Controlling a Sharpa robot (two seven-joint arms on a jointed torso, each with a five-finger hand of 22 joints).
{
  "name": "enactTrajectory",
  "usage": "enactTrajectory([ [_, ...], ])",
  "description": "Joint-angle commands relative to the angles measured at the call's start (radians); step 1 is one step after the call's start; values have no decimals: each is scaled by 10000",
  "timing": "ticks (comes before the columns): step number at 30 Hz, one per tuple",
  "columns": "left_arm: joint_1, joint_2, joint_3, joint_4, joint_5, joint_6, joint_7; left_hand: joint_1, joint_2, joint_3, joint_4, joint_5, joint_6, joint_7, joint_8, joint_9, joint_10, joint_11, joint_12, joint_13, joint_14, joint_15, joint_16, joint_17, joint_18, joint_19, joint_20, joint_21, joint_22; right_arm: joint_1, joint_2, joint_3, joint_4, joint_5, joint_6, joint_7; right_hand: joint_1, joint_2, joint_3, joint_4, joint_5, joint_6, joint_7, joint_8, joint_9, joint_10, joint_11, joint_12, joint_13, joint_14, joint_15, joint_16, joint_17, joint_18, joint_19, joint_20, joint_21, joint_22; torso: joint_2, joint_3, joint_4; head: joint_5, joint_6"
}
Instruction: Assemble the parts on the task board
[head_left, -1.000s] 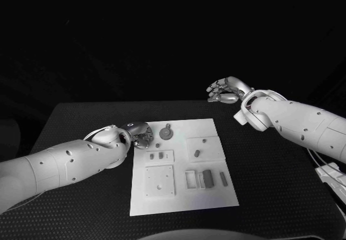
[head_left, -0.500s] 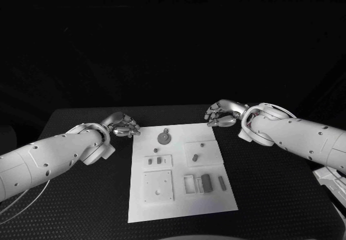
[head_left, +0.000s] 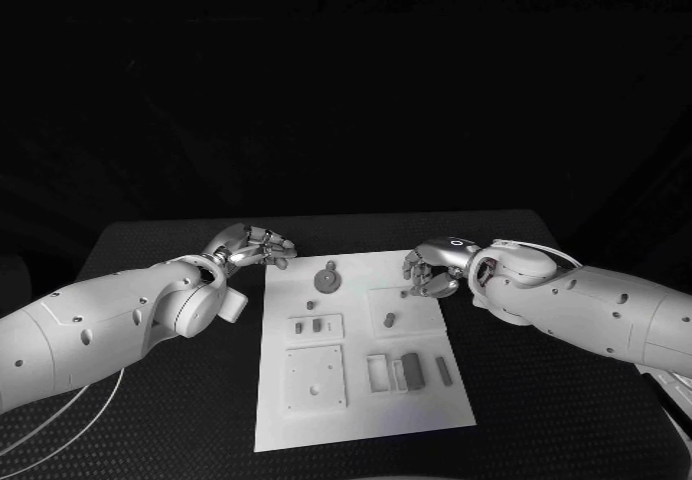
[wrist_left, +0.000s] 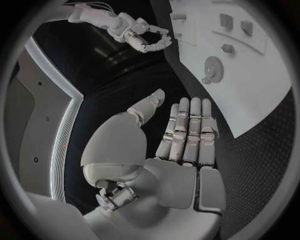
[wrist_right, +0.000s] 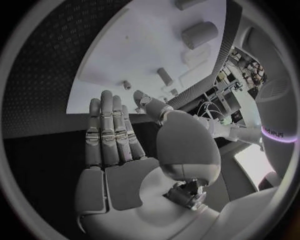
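- Presently the left hand (head_left: 255, 247) hovers beside the task board's (head_left: 361, 410) far left corner, fingers extended and apart, holding nothing
- Right hand (head_left: 434, 269) sits over the board's far right edge, fingers curled, empty
- Parts lie on the board; round part (head_left: 326, 279) between both hands
- Risk, as judged: a descending hand may nudge loose parts or shift the board on the worktop (head_left: 577, 400)

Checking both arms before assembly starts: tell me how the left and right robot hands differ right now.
The left robot hand sits beside the task board, over the black table; the right robot hand hangs over the board's far right corner. In the head view the left's fingers look straighter, the right's more curled. Both hold nothing.
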Motion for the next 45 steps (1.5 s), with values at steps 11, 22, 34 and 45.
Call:
enactTrajectory([
  [11,131,-189,164,327,1061,253,744,-755,95,-732,54,-4,-573,91,-39,-163,-1149,271,-63,-529,-828,386,-1258,14,-14,-745,313,-32,-761,-183,383,-150,-205,-1451,-305,-641,41,-254,42,21,-2,-77,60,-82,-25,-48,136,-263,-111,95,16,-59,102,166,113,50,-55,-13,-1,11,6,52,-73],
  [22,229,-211,175,358,1445,217,798,-1890,336,-1154,458,-11,-1502,250,-444,-339,-2638,504,-24,-1296,-2332,915,-2429,-388,-341,-2680,830,21,-1703,-272,634,-171,-407,-1430,-151,-539,158,-122,87,-38,-2,-22,41,-68,-17,-36,153,-358,-151,128,2,-97,179,197,148,68,-102,10,-1,-18,1,67,-103],
  [34,229,-178,175,330,1448,278,758,-1919,377,-1109,493,-8,-1536,510,-411,-311,-2554,738,18,-1435,-2233,1034,-2460,-369,-121,-2564,941,55,-1866,-441,795,-199,-488,-1568,-42,-465,287,479,86,-362,-2,574,-208,189,97,417,-18,-297,-83,406,-125,14,434,285,428,73,-70,133,-4,-2,3,96,-165],
  [45,230,-168,175,298,1448,315,709,-1893,386,-1091,450,-9,-1409,496,-305,-264,-2575,858,-8,-1545,-2144,1124,-2464,-342,31,-2498,1032,57,-1959,-561,948,-227,-733,-1953,-85,-664,385,833,137,-523,-1,993,-378,329,193,700,-150,-241,59,546,-228,174,649,285,664,-21,-26,198,-3,-3,-8,161,-222],
])
